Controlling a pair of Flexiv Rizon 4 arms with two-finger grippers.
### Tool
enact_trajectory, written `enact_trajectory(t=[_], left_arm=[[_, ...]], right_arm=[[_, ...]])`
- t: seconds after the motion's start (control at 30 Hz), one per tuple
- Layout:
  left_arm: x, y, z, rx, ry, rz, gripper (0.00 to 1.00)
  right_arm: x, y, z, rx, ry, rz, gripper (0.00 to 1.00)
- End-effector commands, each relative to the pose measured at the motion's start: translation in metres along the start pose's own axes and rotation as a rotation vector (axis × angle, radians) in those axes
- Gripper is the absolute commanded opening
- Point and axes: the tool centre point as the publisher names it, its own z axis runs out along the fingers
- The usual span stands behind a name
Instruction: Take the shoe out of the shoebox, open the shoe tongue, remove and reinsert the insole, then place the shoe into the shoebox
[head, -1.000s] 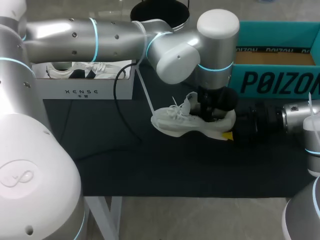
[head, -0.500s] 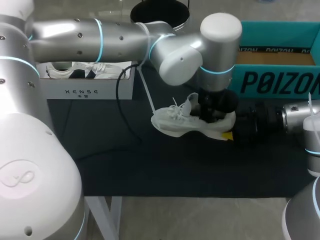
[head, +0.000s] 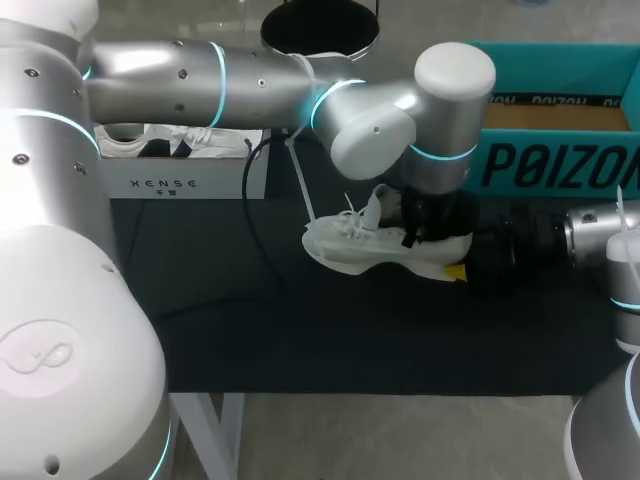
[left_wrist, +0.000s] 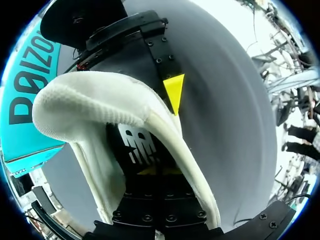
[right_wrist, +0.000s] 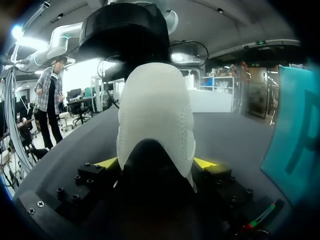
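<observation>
On surface (head: 300, 330) — white mesh shoe (head: 350, 245), laces loose; right end effector (right_wrist: 156, 164) clamps its heel, left end effector (left_wrist: 155, 172) unclear. White box (head: 180, 184) holds second shoe (head: 195, 140).

Thin black cable (head: 246, 205) on the dark table mat (head: 300, 340), near its back edge.

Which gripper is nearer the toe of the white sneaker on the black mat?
Left. The left gripper reaches down into the opening of the white sneaker; the right gripper clamps its heel, farthest from the toe.
</observation>
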Motion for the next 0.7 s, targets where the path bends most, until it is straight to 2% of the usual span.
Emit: enact_trajectory(t=[0.03,0.3,0.7], left_arm=[[0.001,-0.004,0.029,-0.003,-0.022,-0.007,0.0],[-0.006,0.004,-0.005,-0.011,-0.097,0.005,0.0],[-0.006,0.001,-0.034,0.007,-0.163,0.026,0.0]], right_arm=[[-0.001,-0.002,0.003,0.002,-0.001,0.001,0.0],[-0.001,-0.002,0.003,0.002,-0.001,0.001,0.0],[-0.001,-0.002,0.003,0.002,-0.001,0.001,0.0]])
